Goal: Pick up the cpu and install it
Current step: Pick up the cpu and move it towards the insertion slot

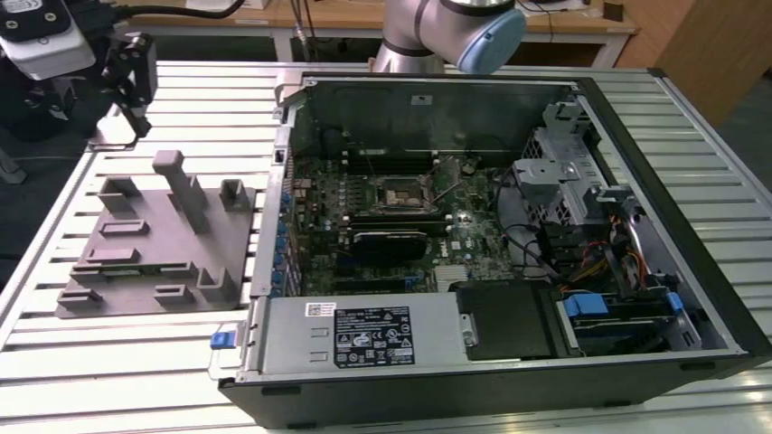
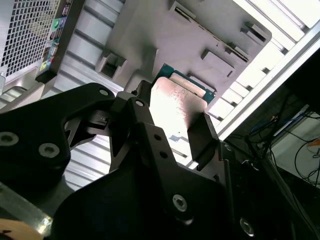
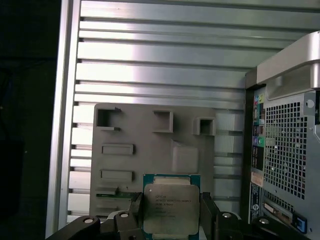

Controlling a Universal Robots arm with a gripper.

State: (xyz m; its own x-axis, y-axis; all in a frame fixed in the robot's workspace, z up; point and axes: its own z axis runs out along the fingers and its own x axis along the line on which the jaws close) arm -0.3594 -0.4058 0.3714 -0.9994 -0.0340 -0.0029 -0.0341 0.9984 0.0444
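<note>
Grey tray (image 1: 145, 240) lies on your desk (image 1: 121, 380) at the exterior view's left, beside the open case (image 1: 675, 271). The claw (image 1: 130, 113) hangs above the desk near the tray's far end, well apart from the socket (image 1: 399, 192) on the board inside the case. In the second wrist view the claw (image 2: 175, 120) stands narrow, clamped on the cpu (image 2: 175, 100). Its fingers (image 2: 202, 135) press two opposite edges, glare lies on the chip's shiny top, and the tray (image 2: 150, 30) lies beyond. In the first wrist view the cpu (image 3: 171, 205) sits square between the fingers (image 3: 209, 212) and looks clear of the tray (image 3: 150, 145), with the case (image 3: 290, 150) off to one side. By my reading, you have the pick-up done and the install not yet begun. Seating it calls for a level chip, matched corners and a gentle set-down into the socket. Whether the socket's frame stands open, you cannot tell from here.
</note>
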